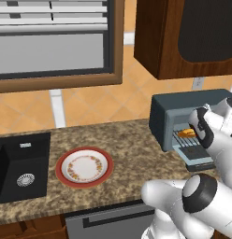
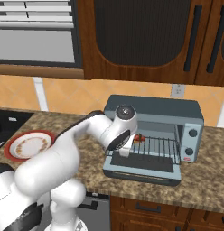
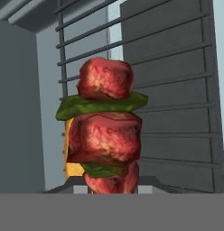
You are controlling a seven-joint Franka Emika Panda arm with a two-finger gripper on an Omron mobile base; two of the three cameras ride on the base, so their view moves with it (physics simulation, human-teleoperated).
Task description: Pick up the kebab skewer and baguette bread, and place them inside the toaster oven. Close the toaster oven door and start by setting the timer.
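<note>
Red meat chunks of the kebab skewer (image 3: 105, 128) loom closest in the hand view, green slices between them, pinched between the gripper's fingers at the bottom edge, with wire rack (image 3: 177, 103) bars behind.

From the left base view, the toaster oven (image 1: 167, 114) stands open on the granite counter (image 1: 122, 140); the baguette bread (image 1: 187, 133) lies inside. A red-rimmed plate (image 1: 84, 167) sits beside the sink (image 1: 22, 163).

From the right base view, the gripper (image 2: 125, 151) reaches over the lowered toaster oven door (image 2: 143, 170).
</note>
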